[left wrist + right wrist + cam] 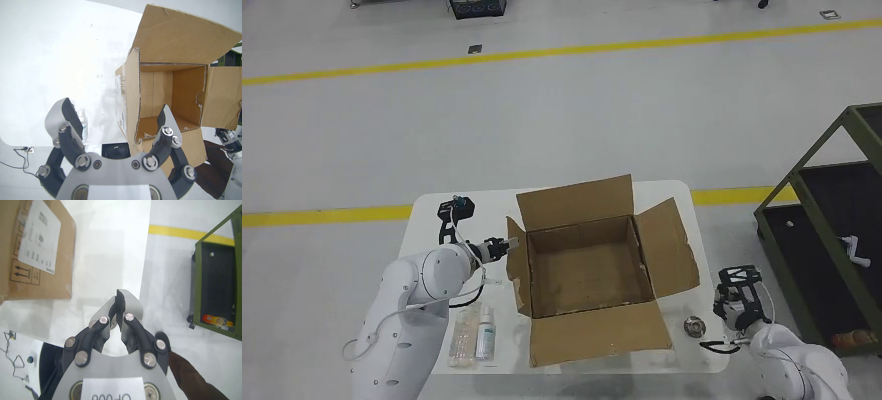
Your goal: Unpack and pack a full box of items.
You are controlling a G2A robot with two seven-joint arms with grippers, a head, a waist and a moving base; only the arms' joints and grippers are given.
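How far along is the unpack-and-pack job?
Unpacking looks done: the cardboard box is open and empty, with two bottles and a small round metal item out on the table. Nothing is in hand: the left gripper is open beside the box, the right gripper shut on nothing. Packing everything back is left.

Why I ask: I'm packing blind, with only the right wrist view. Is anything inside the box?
Observer: No items. The box is empty, its floor bare.
Operator: Where are the items, then?
Observer: Two bottles lie on the table beside the box, on the left arm's side.
Operator: And the left pincer?
Observer: The left pincer is open, next to the box's side flap.
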